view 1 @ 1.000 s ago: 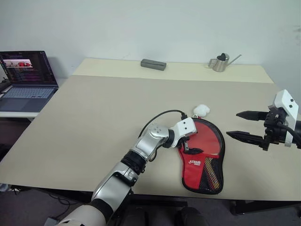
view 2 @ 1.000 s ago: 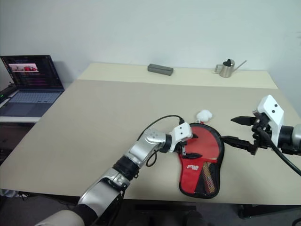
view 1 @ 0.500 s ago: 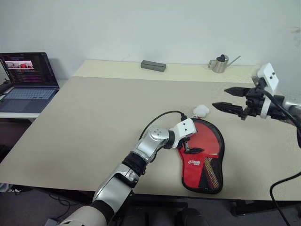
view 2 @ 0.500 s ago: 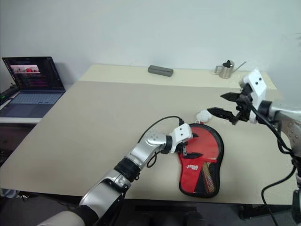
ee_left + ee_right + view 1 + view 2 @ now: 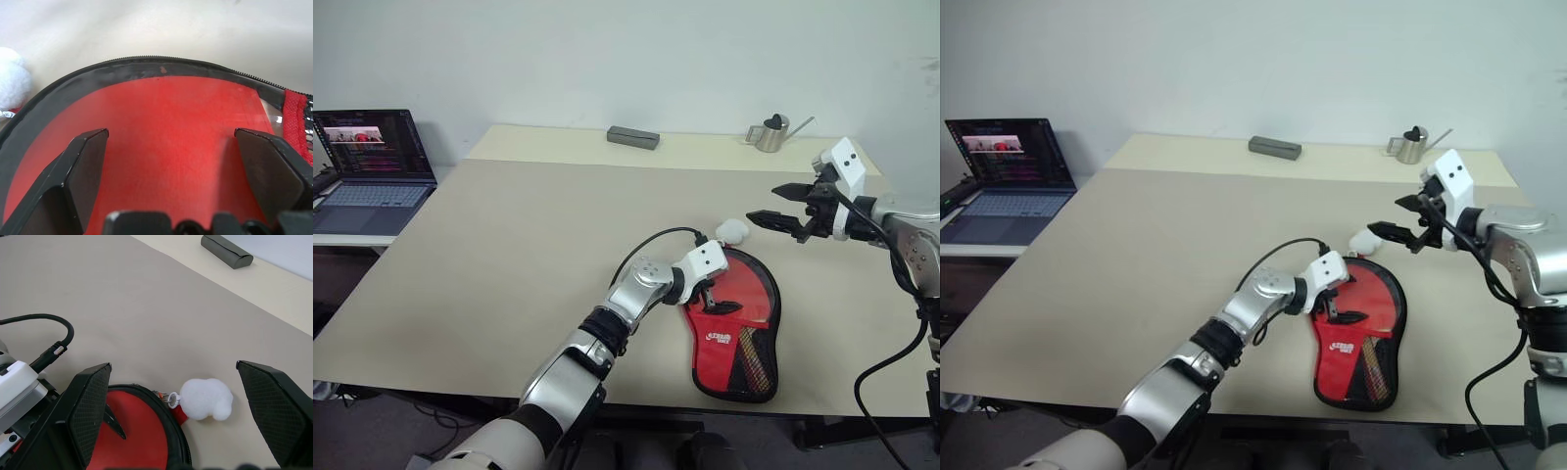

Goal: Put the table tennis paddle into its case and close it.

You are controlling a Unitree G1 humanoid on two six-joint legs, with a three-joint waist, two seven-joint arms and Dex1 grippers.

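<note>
The counter [image 5: 509, 255] carries the red case [image 5: 736, 328] near its front edge, with the table tennis paddle [image 5: 751, 362] tucked inside, its handle showing through the mesh pocket. The left gripper [image 5: 712, 300] sits over the case's round end, fingers [image 5: 83, 166] spread wide. Just beyond the case's white pom-pom [image 5: 205, 399] hangs the right gripper [image 5: 773, 204], fingers wide and holding nothing.

2 head eyes overlook table [image 5: 509, 255], wrists close
</note>
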